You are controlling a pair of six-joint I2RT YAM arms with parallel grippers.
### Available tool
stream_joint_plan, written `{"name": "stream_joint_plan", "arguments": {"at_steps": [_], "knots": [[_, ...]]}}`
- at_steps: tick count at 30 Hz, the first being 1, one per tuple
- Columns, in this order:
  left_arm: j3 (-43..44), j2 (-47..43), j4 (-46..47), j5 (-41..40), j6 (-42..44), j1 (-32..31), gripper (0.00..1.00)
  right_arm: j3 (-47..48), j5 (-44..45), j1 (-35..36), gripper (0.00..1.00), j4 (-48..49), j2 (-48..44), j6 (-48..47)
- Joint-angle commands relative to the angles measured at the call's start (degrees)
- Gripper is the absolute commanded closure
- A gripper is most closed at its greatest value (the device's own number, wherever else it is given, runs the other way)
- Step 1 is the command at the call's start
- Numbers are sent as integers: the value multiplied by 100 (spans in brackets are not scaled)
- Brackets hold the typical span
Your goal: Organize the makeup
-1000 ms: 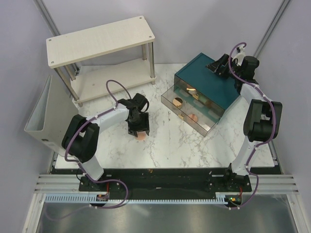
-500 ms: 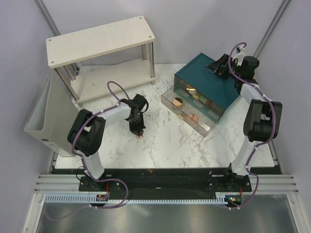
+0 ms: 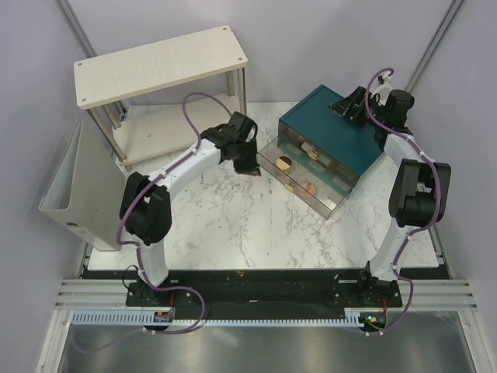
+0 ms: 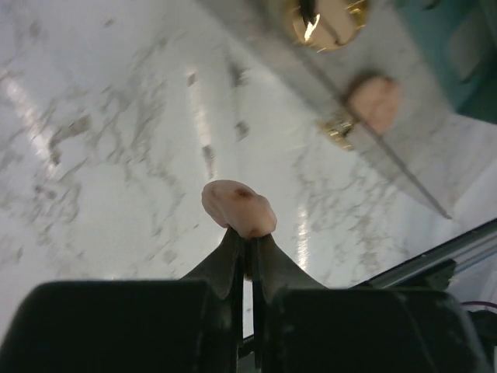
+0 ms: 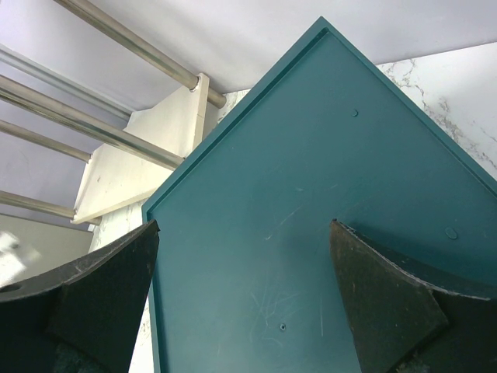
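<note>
My left gripper [image 4: 248, 233] is shut on a peach-pink rounded sponge [image 4: 238, 208], pinching its near end and holding it above the marble. In the top view the left gripper [image 3: 247, 163] hangs just left of the open clear drawers [image 3: 299, 177] of the teal box [image 3: 334, 132]. A round gold-rimmed pot [image 3: 285, 163] and a peach piece [image 3: 309, 187] lie in the same drawer. In the left wrist view, the gold pot [image 4: 326, 17] and another peach piece [image 4: 374, 99] show behind the drawer front. My right gripper [image 5: 245, 225] stands open over the teal box's top [image 5: 311, 202].
A white two-level shelf [image 3: 163, 62] stands at the back left, with its lower board [image 3: 178, 128] close behind the left arm. A grey bin [image 3: 68, 186] sits at the table's left edge. The marble table [image 3: 256, 225] stretches in front of the drawers.
The left gripper shut on the sponge at the table's middle, then lifted it and carried it back and right, up to the open drawers. The right arm has not moved.
</note>
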Motion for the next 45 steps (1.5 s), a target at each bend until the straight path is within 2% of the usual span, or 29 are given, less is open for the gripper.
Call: {"name": "stream_joint_plan", "arguments": {"at_steps": [1, 7, 10, 13, 14, 15, 17, 21, 26, 30, 31, 32, 33, 36, 39, 45], "knots": [[1521, 884, 337, 703, 156, -232, 96, -195, -109, 84, 2, -486, 212, 130], [3219, 2003, 319, 1160, -81, -372, 94, -195, -83, 93, 2, -503, 238, 139], [3704, 2504, 293, 1345, -126, -416, 90, -186, -74, 102, 2, -530, 238, 130], [3907, 2751, 293, 1381, -108, -469, 66, -168, -66, 110, 2, -556, 247, 112], [3925, 2777, 293, 1354, -99, -478, 47, -177, -57, 119, 2, -565, 256, 112], [3943, 2786, 284, 1363, -56, -487, 38, -168, -48, 128, 2, -565, 256, 121], [3943, 2743, 284, 1328, -3, -487, 29, -151, -57, 137, 2, -573, 265, 121], [3882, 2462, 275, 1152, 216, -478, 28, -168, -57, 146, 2, -582, 265, 104], [3365, 1787, 336, 941, 463, -478, 27, -212, -66, 155, 2, -582, 247, 86], [2408, 1135, 521, 897, 586, -478, 25, -221, -57, 163, 2, -582, 238, 86], [1918, 995, 591, 880, 595, -487, 23, -230, -65, 155, 2, -582, 247, 69], [1643, 689, 792, 897, 604, -478, 6, -230, -66, 154, 2, -582, 238, 68], [1153, 555, 889, 888, 604, -487, 1, -230, -66, 163, 2, -582, 238, 68], [404, 195, 1136, 845, 621, -487, 1, -230, -66, 163, 2, -582, 247, 60], [16, 202, 1224, 836, 648, -487, 1, -238, -65, 172, 2, -582, 265, 68], [206, 694, 1374, 1029, 481, -495, 1, -256, -66, 181, 2, -582, 274, 68]]}}
